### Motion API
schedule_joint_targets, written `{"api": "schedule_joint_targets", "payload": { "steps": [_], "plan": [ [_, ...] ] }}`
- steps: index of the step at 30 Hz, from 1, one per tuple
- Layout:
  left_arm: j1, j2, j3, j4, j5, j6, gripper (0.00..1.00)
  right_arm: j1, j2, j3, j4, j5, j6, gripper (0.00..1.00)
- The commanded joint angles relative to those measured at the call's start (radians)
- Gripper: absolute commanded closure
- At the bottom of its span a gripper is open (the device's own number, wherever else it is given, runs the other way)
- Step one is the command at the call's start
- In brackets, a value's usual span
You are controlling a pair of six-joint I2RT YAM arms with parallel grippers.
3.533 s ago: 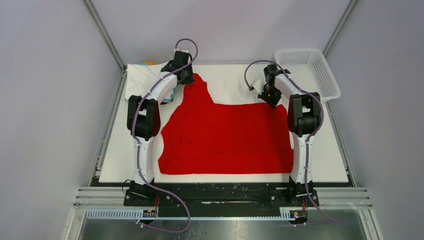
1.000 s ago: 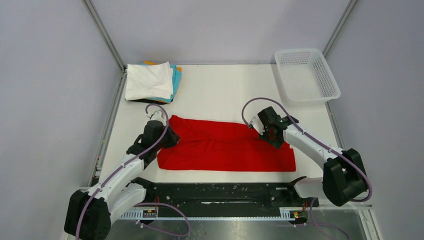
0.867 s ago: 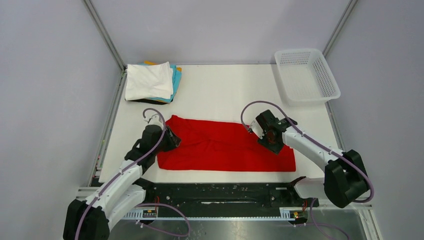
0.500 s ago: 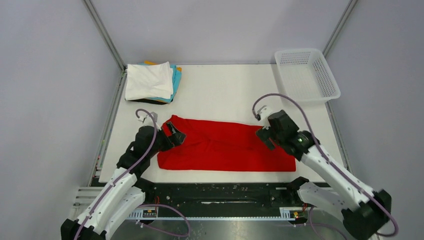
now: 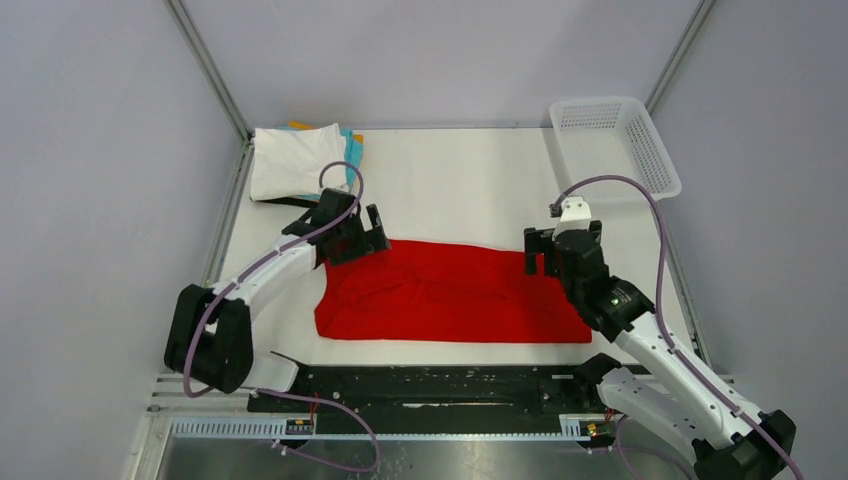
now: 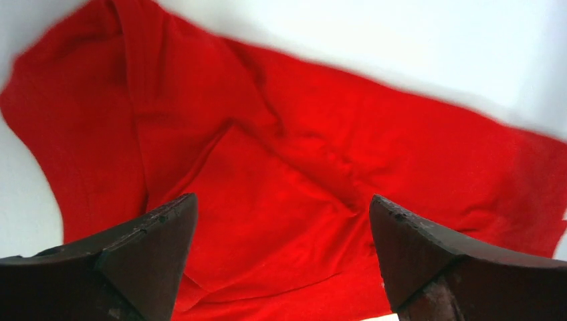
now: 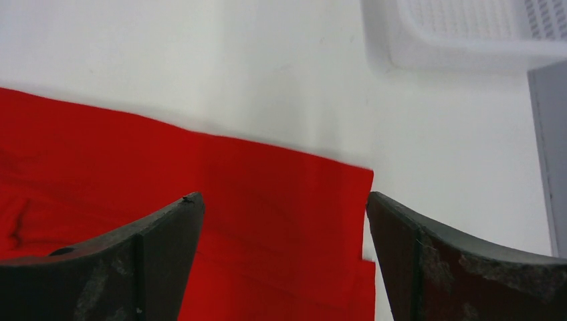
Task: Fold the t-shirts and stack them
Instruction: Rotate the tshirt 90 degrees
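The red t-shirt (image 5: 450, 300) lies folded into a long band across the near part of the white counter (image 5: 450, 190). The left hand (image 5: 374, 232) hangs over the band's far left corner, fingers spread wide, gripping nothing. The right hand (image 5: 560, 250) is over the far right corner, likewise released. Both seem clear of the cloth, though height is hard to judge. The stack of folded t-shirts (image 5: 300, 162), white on top, rests in the far left corner.
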Motion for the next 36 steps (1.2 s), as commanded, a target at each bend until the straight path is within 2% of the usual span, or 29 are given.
{"api": "schedule_joint_targets", "payload": {
  "steps": [1,6,9,17,25,29,36],
  "plan": [
    [-0.002,0.083,0.008,-0.022,0.075,0.04,0.01,0.001,0.026,0.024,-0.092,0.059,0.127,0.01],
    [-0.004,0.181,-0.003,-0.011,0.108,0.043,0.01,0.001,0.052,-0.004,-0.081,-0.049,0.142,0.01],
    [-0.017,0.201,-0.011,-0.005,0.125,0.051,0.01,0.001,0.059,-0.006,-0.082,-0.057,0.131,0.01],
    [-0.07,0.183,-0.048,-0.011,0.189,0.074,0.01,0.0,0.04,-0.026,-0.064,-0.041,0.123,0.0],
    [-0.161,0.129,-0.069,-0.024,0.183,0.096,0.01,0.001,0.048,-0.037,-0.053,-0.057,0.121,0.01],
    [-0.219,0.102,-0.052,-0.07,0.125,0.1,0.01,0.001,0.048,-0.04,-0.052,-0.068,0.122,0.01],
    [-0.296,0.054,-0.045,-0.087,0.171,0.122,0.01,0.0,0.054,-0.044,-0.044,-0.084,0.117,0.01]
  ]
}}
